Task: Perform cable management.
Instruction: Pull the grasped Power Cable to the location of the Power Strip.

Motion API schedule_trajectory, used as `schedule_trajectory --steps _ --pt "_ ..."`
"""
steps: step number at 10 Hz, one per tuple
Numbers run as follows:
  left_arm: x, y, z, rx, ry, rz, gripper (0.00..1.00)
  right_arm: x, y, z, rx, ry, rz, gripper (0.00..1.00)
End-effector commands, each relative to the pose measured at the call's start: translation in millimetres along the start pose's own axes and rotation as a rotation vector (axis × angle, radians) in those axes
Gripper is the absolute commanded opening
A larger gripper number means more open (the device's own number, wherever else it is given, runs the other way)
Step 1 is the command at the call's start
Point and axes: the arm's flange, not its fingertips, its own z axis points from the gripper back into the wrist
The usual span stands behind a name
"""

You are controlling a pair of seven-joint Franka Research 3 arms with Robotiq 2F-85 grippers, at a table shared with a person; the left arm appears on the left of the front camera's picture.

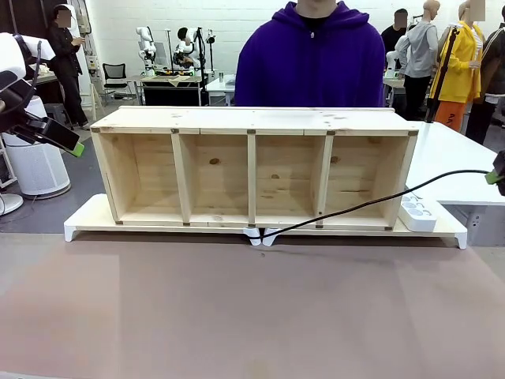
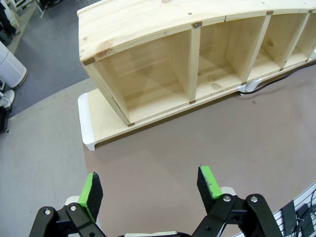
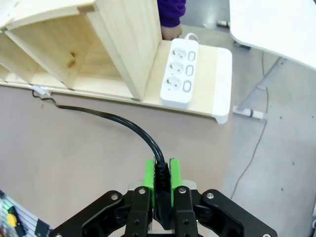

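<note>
The thin black cable (image 1: pixel 371 201) runs in the air from a small white clip (image 1: pixel 256 234) at the middle of the shelf's base to the picture's right edge. There my right gripper (image 1: pixel 499 175) holds it. In the right wrist view the right gripper (image 3: pixel 161 177) is shut on the cable (image 3: pixel 113 117), which curves away to the white clip (image 3: pixel 39 91); the plug is hidden. My left gripper (image 1: pixel 69 144) hangs high at the far left, off the table. The left gripper (image 2: pixel 149 186) is open and holds nothing, above the brown tabletop.
A wooden shelf (image 1: pixel 252 120) with several open compartments stands on a flat wooden base (image 1: pixel 87 217). A white power strip (image 1: pixel 418 212) lies on the base's right end (image 3: pixel 180 71). A person in a purple hoodie (image 1: pixel 312 59) stands behind the shelf. A white table (image 1: pixel 458 158) is at right.
</note>
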Motion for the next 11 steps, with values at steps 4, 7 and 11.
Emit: schedule_trajectory --steps 4,7,11 --pt "1 0 0 -0.002 -0.006 0.013 1.00 85 -42 -31 0.115 -0.041 0.044 0.15" --pt "1 0 0 -0.002 -0.006 0.013 1.00 115 -41 -58 0.085 -0.103 -0.010 0.15" --pt "1 0 0 -0.002 -0.006 0.013 1.00 135 -35 -90 -0.053 -0.167 -0.140 0.15"
